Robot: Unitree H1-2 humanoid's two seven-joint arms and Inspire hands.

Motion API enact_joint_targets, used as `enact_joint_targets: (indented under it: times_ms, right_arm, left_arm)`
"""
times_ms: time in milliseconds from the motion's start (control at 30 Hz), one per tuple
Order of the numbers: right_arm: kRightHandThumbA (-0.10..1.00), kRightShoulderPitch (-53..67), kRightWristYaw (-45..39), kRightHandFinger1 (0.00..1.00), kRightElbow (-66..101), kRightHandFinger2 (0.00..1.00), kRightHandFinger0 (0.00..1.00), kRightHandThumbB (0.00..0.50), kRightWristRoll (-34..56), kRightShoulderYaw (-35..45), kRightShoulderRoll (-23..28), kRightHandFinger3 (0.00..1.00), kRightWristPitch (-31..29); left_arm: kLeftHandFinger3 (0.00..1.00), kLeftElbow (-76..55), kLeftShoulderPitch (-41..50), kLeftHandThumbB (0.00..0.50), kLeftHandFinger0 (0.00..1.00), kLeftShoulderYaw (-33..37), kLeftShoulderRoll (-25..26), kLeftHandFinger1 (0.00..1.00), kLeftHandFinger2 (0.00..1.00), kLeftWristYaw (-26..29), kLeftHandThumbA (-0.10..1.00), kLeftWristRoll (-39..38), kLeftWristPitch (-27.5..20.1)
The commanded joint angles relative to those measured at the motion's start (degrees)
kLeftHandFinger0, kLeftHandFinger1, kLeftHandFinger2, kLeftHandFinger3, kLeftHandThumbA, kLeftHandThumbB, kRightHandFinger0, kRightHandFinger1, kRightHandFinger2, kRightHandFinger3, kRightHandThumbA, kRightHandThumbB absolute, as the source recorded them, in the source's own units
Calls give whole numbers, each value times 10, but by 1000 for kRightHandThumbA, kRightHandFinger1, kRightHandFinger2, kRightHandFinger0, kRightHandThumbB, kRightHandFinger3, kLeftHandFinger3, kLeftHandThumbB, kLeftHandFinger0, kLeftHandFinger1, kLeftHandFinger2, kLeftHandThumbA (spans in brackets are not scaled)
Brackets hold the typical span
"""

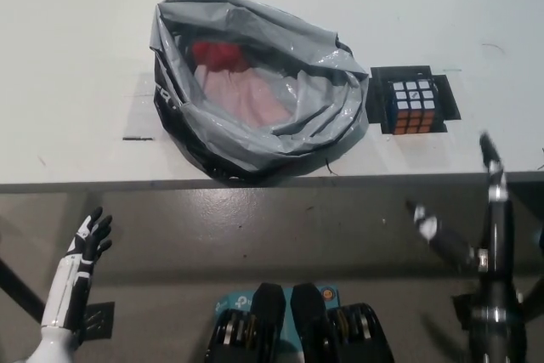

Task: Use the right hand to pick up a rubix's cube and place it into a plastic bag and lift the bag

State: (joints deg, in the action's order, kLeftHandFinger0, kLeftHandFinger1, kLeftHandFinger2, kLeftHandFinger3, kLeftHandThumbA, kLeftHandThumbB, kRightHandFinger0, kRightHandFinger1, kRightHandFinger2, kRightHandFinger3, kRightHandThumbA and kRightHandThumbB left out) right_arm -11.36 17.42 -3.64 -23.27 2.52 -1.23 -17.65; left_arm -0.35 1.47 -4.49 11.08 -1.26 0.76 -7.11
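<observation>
White left hand, black fingertips; black right hand, silver bands on fingers.

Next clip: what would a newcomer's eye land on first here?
The crumpled grey plastic bag gaping open mid-table, something red and pink inside. Just right of it, a Rubik's cube sits on a black patch. The black right hand hovers open below the cube; the white left hand rests lower left.

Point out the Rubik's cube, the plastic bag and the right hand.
Rubik's cube (413, 106): head view, front face.
plastic bag (336, 116): head view, right grey rim.
right hand (476, 227): head view, middle, fingers spread.
</observation>
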Motion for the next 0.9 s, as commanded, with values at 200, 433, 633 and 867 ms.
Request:
enact_joint_targets:
  times_ms: [200, 433, 633, 867]
  right_arm:
    - [782, -175, 67, 1000, -64, 1000, 1000, 387, -61, 22, 6, 1000, 81]
    - [798, -255, 97, 1000, -171, 1000, 1000, 405, -55, 32, 14, 1000, 117]
    - [741, -303, 129, 1000, -276, 1000, 1000, 398, -32, 39, 27, 1000, 91]
    - [740, -335, 154, 1000, -359, 1000, 1000, 395, -22, 38, 40, 1000, 82]
  left_arm:
    - [1000, -18, -3, 174, 1000, -4, 5, 1000, 1000, -3, 1000, -2, -43]
    - [1000, -20, 2, 174, 1000, -2, 3, 1000, 1000, -5, 1000, -1, -47]
    - [1000, -22, -2, 166, 1000, -1, 3, 1000, 1000, -6, 1000, -4, -44]
    - [1000, -21, -5, 176, 1000, -1, 4, 1000, 1000, -7, 1000, -4, -46]
